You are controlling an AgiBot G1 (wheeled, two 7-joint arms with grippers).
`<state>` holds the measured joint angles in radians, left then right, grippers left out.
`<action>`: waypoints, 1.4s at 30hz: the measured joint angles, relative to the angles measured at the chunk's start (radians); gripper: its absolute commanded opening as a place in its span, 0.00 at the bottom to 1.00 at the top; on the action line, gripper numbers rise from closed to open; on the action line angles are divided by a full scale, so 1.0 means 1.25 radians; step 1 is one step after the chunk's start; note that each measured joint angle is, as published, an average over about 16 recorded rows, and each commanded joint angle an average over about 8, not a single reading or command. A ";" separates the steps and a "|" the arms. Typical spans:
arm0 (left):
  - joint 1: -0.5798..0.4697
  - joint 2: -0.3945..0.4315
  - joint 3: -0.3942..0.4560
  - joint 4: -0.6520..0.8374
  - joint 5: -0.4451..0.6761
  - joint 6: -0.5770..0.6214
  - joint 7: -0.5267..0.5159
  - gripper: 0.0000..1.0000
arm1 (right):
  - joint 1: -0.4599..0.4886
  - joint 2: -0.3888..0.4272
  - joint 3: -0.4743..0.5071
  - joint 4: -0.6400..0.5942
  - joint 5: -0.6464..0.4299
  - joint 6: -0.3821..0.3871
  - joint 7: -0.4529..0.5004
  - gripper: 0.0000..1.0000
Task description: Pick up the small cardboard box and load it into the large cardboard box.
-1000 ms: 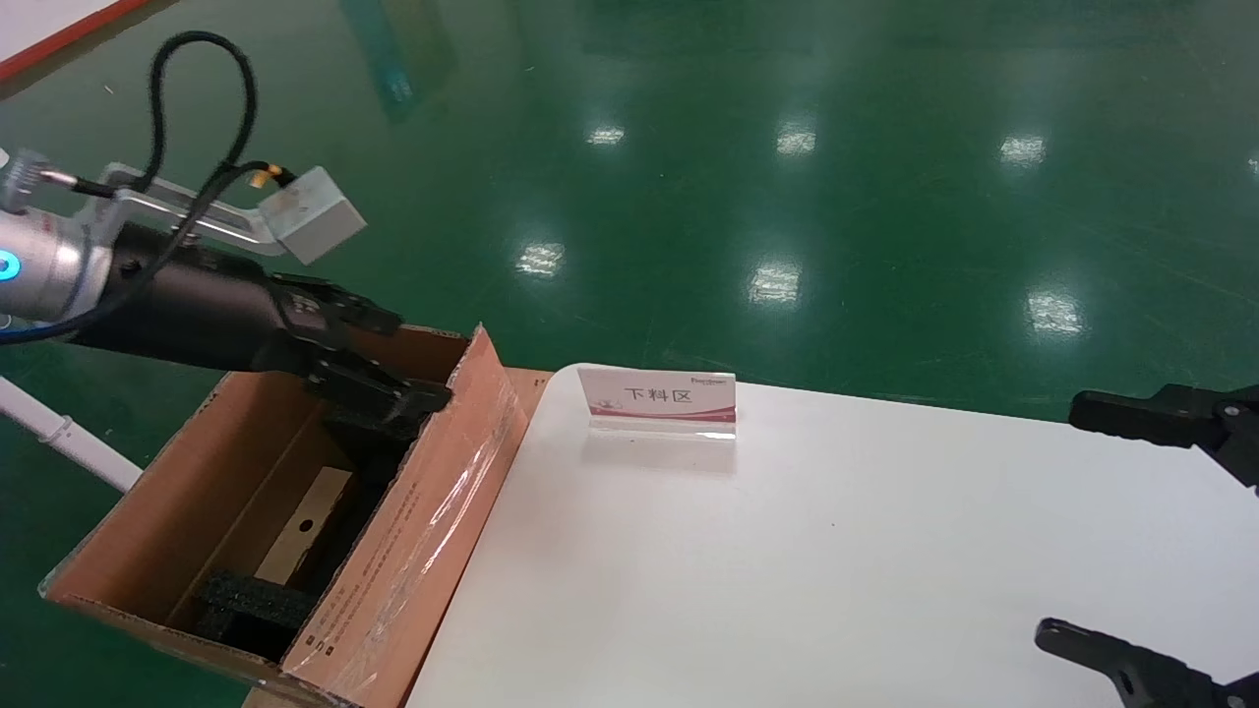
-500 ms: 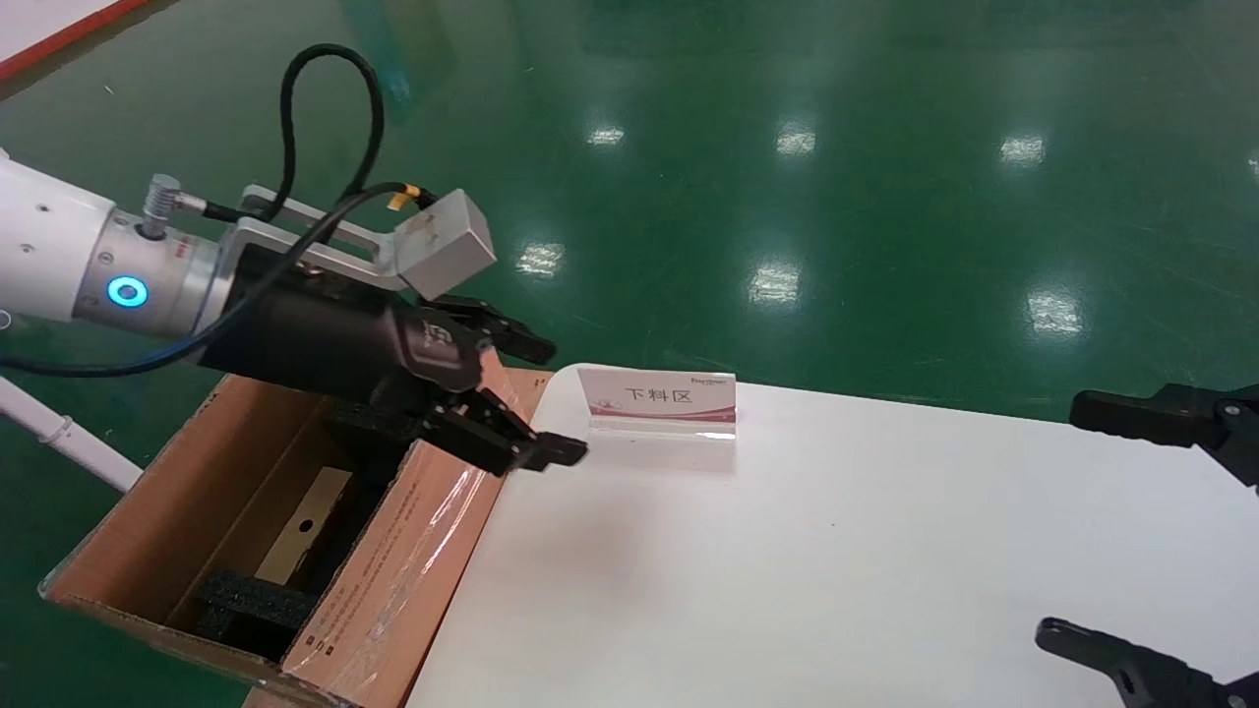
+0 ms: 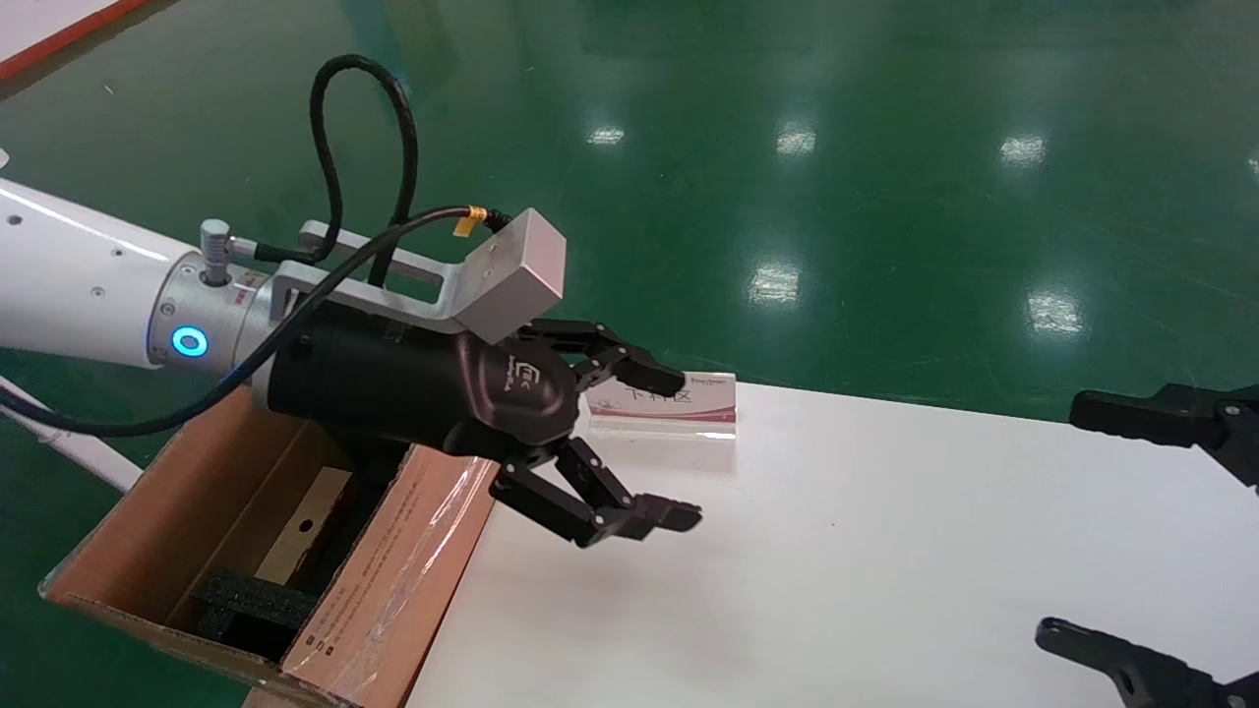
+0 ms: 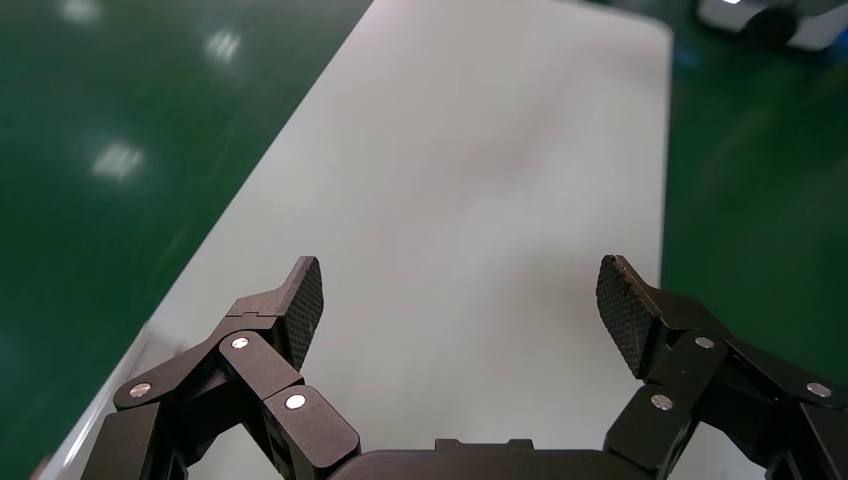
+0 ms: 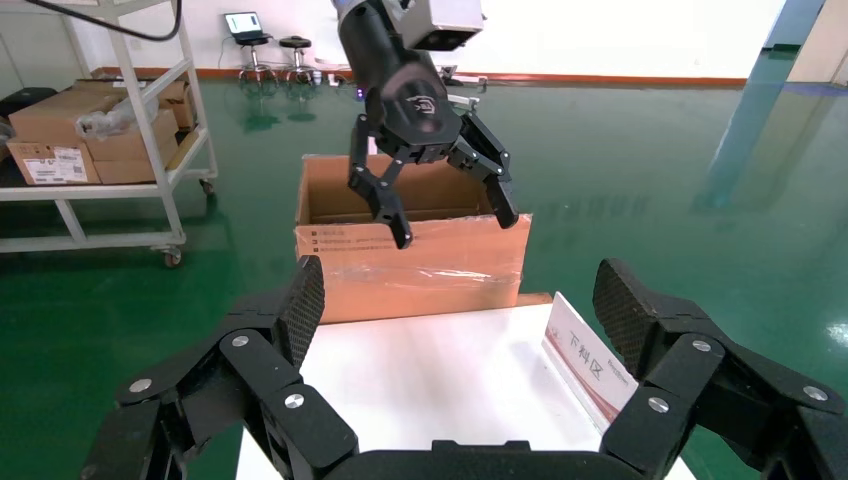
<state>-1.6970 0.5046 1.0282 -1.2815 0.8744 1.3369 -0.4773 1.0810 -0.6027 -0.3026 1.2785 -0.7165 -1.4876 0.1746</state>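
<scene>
The large cardboard box (image 3: 393, 580) stands open off the table's left end, its taped flap upright; it also shows in the right wrist view (image 5: 420, 270). Inside it, between black foam blocks (image 3: 251, 605), lies the small cardboard box (image 3: 305, 521), pale face with a round hole up. My left gripper (image 3: 674, 447) is open and empty above the white table (image 3: 836, 551), just right of the large box. Its wrist view shows only bare table between the fingers (image 4: 460, 290). My right gripper (image 3: 1060, 519) rests open at the right edge (image 5: 458, 300).
A small white sign with red print (image 3: 703, 408) stands at the table's far edge, just behind my left gripper's upper finger. Green floor surrounds the table. In the right wrist view, a metal cart (image 5: 90, 130) holding cartons stands behind the large box.
My left gripper has come up out of the large box and swung right over the table, staying open and empty. The small box stays inside. The right arm has not moved.
</scene>
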 measured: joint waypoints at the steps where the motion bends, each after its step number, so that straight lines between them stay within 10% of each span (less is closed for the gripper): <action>1: 0.021 0.004 -0.026 0.000 -0.005 0.005 0.010 1.00 | 0.000 0.000 0.000 0.000 0.000 0.000 0.000 1.00; 24: 0.475 0.081 -0.572 -0.002 -0.109 0.121 0.218 1.00 | 0.000 0.000 -0.001 0.000 0.001 0.000 0.000 1.00; 42: 0.517 0.088 -0.622 -0.002 -0.121 0.132 0.236 1.00 | 0.000 0.000 -0.001 0.000 0.001 0.001 -0.001 1.00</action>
<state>-1.0510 0.6152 0.2511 -1.2839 0.7233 1.5019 -0.1827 1.0810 -0.6022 -0.3037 1.2783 -0.7155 -1.4868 0.1740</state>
